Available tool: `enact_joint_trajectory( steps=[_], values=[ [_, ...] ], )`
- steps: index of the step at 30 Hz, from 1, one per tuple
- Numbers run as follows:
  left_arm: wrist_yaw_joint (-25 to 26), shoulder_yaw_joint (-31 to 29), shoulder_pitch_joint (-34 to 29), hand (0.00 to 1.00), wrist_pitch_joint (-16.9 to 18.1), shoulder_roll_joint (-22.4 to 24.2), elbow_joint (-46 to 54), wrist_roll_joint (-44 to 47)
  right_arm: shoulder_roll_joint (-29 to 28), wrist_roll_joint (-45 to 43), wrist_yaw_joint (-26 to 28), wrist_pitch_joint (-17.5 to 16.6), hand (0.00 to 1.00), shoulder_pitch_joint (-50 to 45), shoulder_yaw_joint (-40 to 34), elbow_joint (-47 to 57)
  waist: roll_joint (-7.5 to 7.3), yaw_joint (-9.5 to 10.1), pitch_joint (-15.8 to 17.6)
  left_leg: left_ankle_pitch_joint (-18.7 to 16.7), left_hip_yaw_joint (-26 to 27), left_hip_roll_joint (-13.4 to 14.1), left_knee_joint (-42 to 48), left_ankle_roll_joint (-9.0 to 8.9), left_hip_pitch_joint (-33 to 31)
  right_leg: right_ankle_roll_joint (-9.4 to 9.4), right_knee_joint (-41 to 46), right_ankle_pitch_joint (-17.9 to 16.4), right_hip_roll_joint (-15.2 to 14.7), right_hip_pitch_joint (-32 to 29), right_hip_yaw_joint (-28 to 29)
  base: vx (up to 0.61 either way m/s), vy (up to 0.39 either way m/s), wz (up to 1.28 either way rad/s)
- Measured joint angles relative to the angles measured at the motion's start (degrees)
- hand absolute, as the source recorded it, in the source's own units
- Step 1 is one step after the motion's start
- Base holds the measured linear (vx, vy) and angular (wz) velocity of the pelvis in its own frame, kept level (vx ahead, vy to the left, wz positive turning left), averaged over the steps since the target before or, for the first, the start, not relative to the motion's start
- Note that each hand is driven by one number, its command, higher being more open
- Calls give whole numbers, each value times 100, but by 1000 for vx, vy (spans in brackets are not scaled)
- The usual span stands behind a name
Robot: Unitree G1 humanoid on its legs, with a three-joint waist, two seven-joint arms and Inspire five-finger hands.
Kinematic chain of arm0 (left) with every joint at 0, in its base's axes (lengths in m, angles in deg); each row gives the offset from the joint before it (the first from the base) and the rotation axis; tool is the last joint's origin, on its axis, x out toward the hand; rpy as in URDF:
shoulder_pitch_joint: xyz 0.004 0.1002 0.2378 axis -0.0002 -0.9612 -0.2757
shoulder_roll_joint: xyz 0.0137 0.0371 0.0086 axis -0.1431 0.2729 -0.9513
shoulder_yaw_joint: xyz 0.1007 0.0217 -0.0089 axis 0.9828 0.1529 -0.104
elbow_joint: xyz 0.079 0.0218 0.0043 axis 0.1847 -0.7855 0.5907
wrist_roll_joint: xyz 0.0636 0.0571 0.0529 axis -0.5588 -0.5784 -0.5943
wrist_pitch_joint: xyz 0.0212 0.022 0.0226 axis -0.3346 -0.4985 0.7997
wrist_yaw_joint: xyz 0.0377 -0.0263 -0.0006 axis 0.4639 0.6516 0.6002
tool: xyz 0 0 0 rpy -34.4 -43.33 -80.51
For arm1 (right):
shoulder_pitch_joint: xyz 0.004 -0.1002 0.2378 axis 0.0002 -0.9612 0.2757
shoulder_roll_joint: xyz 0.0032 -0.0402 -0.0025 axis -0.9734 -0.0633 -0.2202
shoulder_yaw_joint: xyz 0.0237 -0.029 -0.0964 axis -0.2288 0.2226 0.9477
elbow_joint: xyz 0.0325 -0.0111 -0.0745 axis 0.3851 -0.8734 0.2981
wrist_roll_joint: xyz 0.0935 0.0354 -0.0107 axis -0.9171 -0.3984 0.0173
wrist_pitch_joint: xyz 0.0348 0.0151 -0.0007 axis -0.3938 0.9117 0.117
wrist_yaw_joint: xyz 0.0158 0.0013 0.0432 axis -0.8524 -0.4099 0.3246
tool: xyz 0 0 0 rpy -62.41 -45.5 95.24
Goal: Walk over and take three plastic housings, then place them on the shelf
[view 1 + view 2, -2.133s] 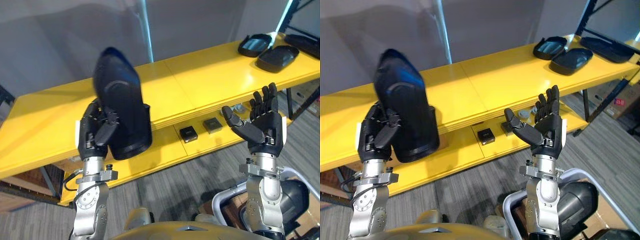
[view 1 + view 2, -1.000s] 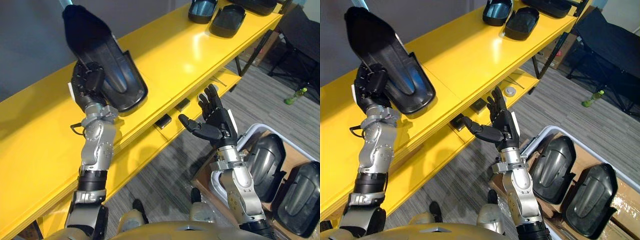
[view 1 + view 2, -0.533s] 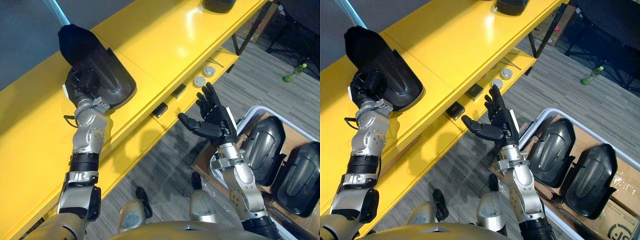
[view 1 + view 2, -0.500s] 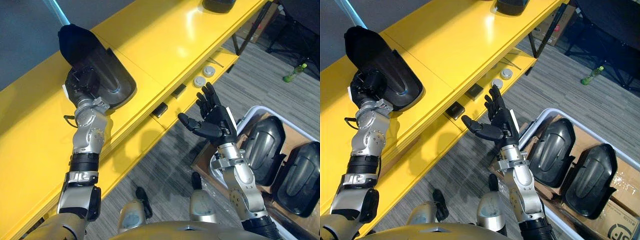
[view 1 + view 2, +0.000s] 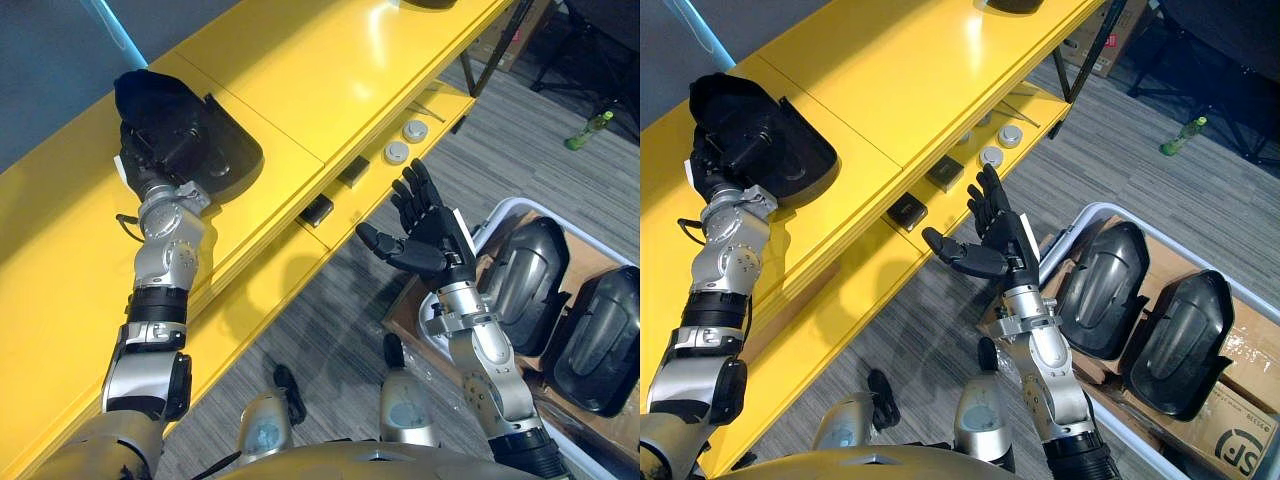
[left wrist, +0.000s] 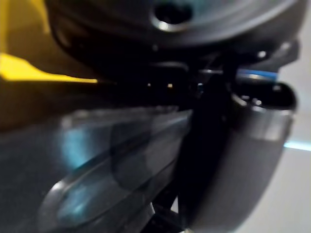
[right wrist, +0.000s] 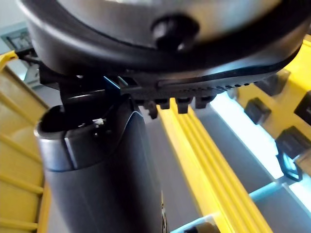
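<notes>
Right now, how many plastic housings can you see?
3: one housing on the yellow shelf at the left hand; two housings side by side in the white bin. A dark shape cut off at the shelf's far end may be another.

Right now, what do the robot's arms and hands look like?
The left arm and right arm are shiny silver-grey metal, built from chunky round segments. The left hand and right hand are black, with a white strip along one side.
</notes>
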Motion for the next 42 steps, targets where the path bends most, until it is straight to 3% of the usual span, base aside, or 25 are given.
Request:
enact_joint_trajectory(
  steps=[9,14,20,28,42],
  values=[
    [112,3,166,100,-12,-79,-240,-363,-18,-3,-5,0,100,-24,286,6,1,-56,1,4,6,-1,-14,6,38,21,-4,15,4,33,2,0,0,0],
    [523,-125,150,100,-42,-152,-281,-500,-93,5,-17,-3,100,-277,444,8,-2,-97,-1,21,39,-6,-145,0,243,21,-71,15,25,208,-1,10,3,-1],
    [480,-304,148,100,-226,-174,-252,-512,-256,7,-18,-4,100,-373,489,8,-16,-113,-41,101,48,-27,-326,-12,335,19,-105,17,37,238,-13,0,0,0],
    [286,-301,-107,100,-262,-178,7,-533,-348,42,-31,-4,100,-630,561,7,-120,-101,-491,169,10,-60,-544,-27,533,17,-211,16,39,422,-105,-2,-1,1],
    [499,-329,-111,100,92,-281,1586,-1627,-348,102,-118,-14,100,-624,860,-16,3,33,-1075,394,-151,-130,-930,-51,702,-17,-297,-3,27,591,-323,-8,-10,6]
  ],
)
